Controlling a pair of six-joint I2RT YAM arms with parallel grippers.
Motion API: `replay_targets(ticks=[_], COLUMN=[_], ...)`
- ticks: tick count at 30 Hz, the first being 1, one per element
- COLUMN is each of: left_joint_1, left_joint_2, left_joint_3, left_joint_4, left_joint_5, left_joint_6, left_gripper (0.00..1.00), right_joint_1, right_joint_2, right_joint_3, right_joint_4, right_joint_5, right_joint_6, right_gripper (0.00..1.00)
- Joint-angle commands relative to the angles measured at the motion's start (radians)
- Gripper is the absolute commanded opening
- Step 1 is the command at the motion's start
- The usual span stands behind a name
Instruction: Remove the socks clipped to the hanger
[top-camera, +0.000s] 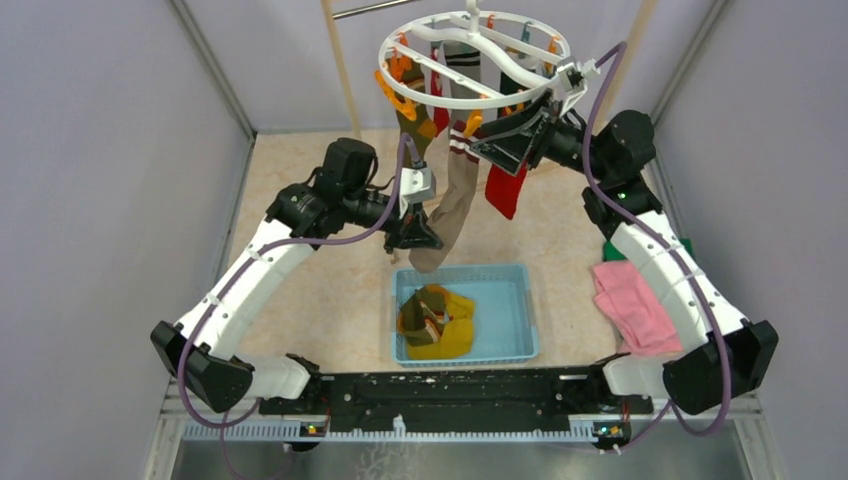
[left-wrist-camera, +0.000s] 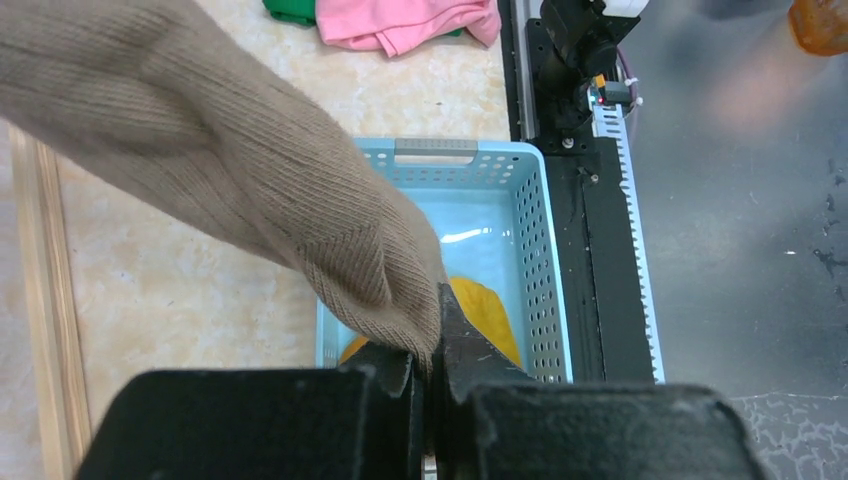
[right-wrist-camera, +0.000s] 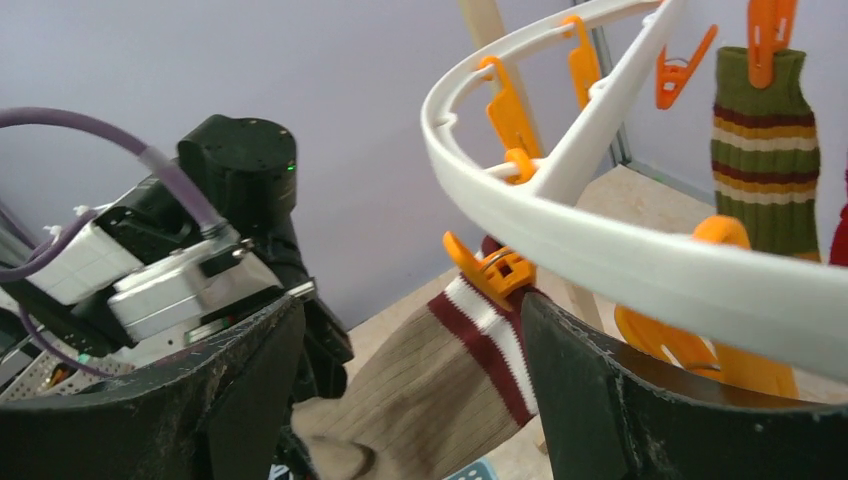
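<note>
One tan sock (top-camera: 455, 200), two jobs: the left gripper (left-wrist-camera: 432, 350) pinches its toe above the blue basket (top-camera: 527, 312) at the counter's (top-camera: 320, 300) near edge. The right gripper (right-wrist-camera: 410, 330) gapes wide around the orange clip (right-wrist-camera: 497, 270) pinning its cuff to the hanger (right-wrist-camera: 620, 262), near edge. Squeezing that clip before pulling should free it.

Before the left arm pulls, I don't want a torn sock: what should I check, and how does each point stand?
1. Left gripper shut on the tan sock's toe: ok.
2. Orange clip released from the striped cuff: not ok, it clamps the cuff.
3. Right gripper open, its fingers either side of the cuff: ok.
4. Those fingers aligned on the clip's levers: cannot tell.
5. Blue basket below the toe: ok.
</note>
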Motion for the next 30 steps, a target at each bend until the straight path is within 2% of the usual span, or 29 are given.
replay_targets(ticks=[1,5,13,17,22,25,30], left_joint_1=[0.002,0.003,0.002,0.003,0.002,0.003,0.003], left_joint_2=[-0.012,-0.010,-0.015,-0.014,-0.014,-0.014,-0.018], left_joint_3=[0.049,0.064,0.077,0.074,0.075,0.072,0.069], left_joint_4=[0.021,0.006,-0.016,-0.017,-0.014,-0.017,-0.014], left_joint_5=[0.060,0.068,0.070,0.076,0.079,0.077,0.073], left_joint_6=[-0.005,-0.001,0.014,0.014,0.010,0.010,0.009], left_gripper=[0.00,0.00,0.00,0.00,0.00,0.00,0.00], right_joint_1=[0.001,0.001,0.000,0.000,0.005,0.019,0.033], right_joint_2=[0.050,0.083,0.082,0.097,0.130,0.143,0.146], right_joint_3=[0.028,0.053,0.045,0.035,0.015,0.023,0.025], right_joint_4=[0.100,0.123,0.047,0.111,0.313,0.362,0.402], right_joint_5=[0.034,0.048,0.121,0.118,0.107,0.115,0.139], right_joint_6=[0.016,0.016,-0.082,-0.043,0.101,0.131,0.150], right_gripper=[0.80,0.80,0.79,0.77,0.70,0.64,0.47])
